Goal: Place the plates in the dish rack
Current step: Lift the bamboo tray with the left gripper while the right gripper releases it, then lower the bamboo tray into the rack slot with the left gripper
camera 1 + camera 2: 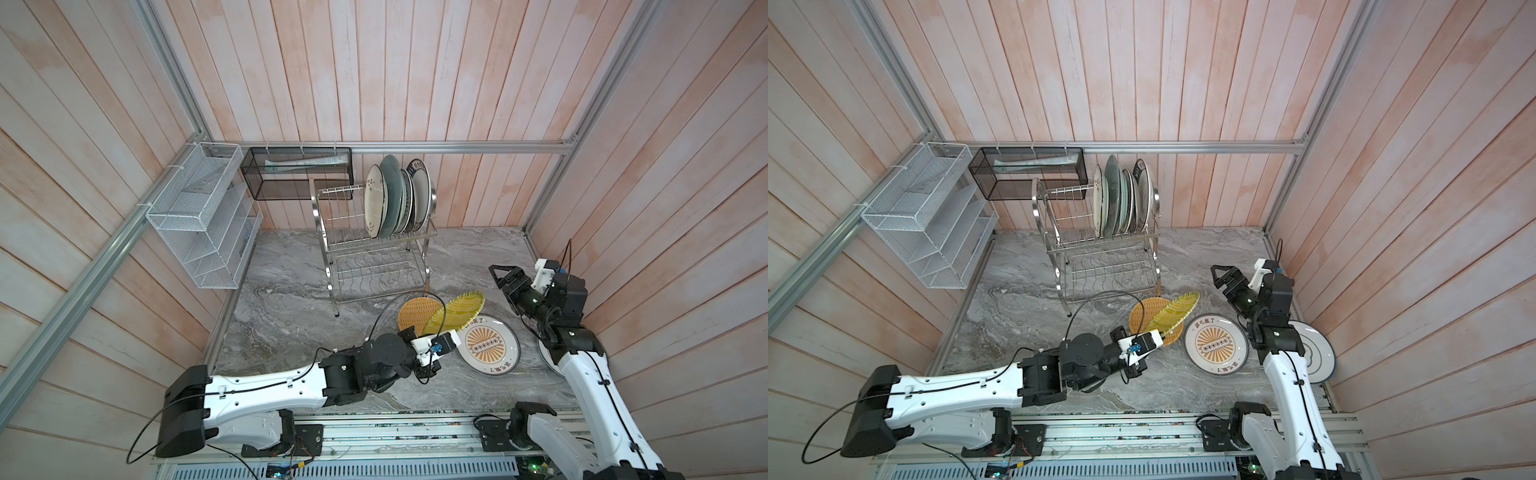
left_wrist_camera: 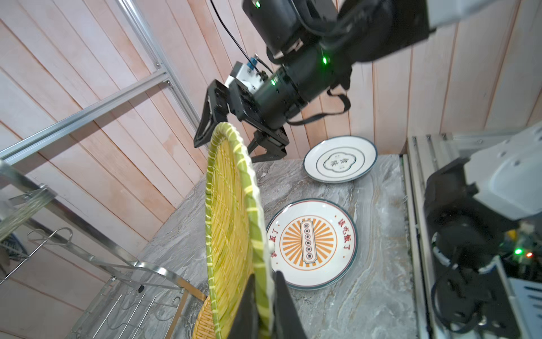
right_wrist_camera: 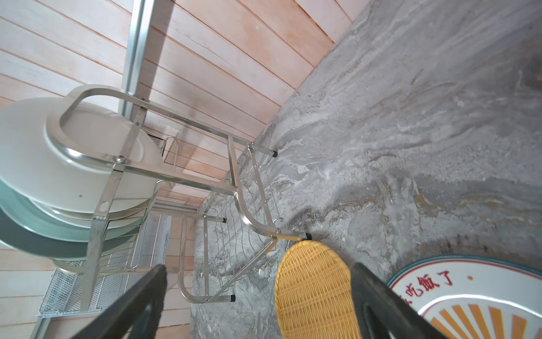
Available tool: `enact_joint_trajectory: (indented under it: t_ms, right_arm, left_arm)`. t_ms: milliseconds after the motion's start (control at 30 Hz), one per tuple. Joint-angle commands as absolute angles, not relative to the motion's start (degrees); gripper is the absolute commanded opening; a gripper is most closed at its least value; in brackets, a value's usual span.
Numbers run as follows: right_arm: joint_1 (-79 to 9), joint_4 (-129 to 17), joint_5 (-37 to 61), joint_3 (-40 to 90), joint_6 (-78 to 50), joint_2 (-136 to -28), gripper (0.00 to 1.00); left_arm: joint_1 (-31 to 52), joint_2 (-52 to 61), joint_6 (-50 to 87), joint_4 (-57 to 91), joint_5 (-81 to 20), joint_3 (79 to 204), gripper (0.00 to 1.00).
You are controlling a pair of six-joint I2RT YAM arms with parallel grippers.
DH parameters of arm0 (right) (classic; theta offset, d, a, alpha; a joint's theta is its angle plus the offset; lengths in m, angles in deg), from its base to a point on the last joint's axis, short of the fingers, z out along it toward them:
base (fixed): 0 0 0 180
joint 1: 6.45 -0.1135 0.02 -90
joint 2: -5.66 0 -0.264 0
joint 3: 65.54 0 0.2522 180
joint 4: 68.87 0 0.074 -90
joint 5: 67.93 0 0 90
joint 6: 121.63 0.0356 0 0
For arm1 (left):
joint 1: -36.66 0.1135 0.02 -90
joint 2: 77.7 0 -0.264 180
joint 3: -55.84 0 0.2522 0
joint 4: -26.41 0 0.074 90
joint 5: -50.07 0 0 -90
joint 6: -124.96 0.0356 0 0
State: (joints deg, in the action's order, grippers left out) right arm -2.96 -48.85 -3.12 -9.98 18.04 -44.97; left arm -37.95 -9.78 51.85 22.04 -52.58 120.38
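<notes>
My left gripper (image 2: 265, 277) is shut on the rim of a yellow-green woven plate (image 1: 457, 311), which it holds tilted on edge over an orange woven plate (image 1: 413, 316) lying flat. A white plate with an orange sunburst (image 1: 488, 345) lies to the right. A blue-ringed white plate (image 1: 1316, 353) lies partly behind the right arm. My right gripper (image 1: 505, 274) hangs open above the counter, right of the held plate and not touching it. The dish rack (image 1: 374, 257) stands at the back. Several plates (image 1: 395, 199) stand upright at the right end of its top tier.
A white mesh organizer (image 1: 203, 216) and a black mesh basket (image 1: 297, 172) hang on the back-left walls. Wooden walls with aluminium rails close the marble counter (image 1: 291, 299) on three sides. The orange woven plate lies close to the rack's front right leg (image 3: 306, 235).
</notes>
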Motion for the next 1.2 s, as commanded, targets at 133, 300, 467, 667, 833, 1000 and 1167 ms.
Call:
enact_joint_trajectory:
  t_ms: [133, 300, 467, 667, 833, 1000, 1167]
  right_arm:
    - [-2.9, -59.2, -6.9, -15.7, 12.9, -43.0, 0.98]
    - [-3.6, -63.6, -9.7, -20.6, 12.9, -39.8, 0.98]
    - [-4.6, -63.6, -10.9, -22.8, 11.5, -36.3, 0.98]
    - [-6.0, -63.9, -12.0, -23.6, 11.1, -34.7, 0.98]
    - [-8.3, -64.2, -12.0, -24.0, 10.7, -35.5, 0.98]
    - [-10.7, -64.7, -11.6, -24.6, 10.6, -37.0, 0.98]
    - [-13.1, -64.8, -10.8, -25.2, 9.9, -37.7, 0.98]
  left_arm:
    - [-38.0, -15.4, 39.3, 21.8, -54.3, 131.9, 0.0]
    - [-38.0, -13.0, 43.2, 27.8, -60.6, 141.7, 0.0]
    - [-32.1, -8.8, 41.2, 26.3, -68.3, 151.5, 0.0]
    - [-13.4, -5.8, 28.1, 16.5, -61.1, 157.2, 0.0]
    - [-2.9, -6.1, 22.2, 17.6, -57.1, 154.5, 0.0]
    - [4.3, -4.1, 17.4, 17.4, -51.9, 154.0, 0.0]
    - [7.9, 1.7, 14.6, 14.5, -48.5, 157.0, 0.0]
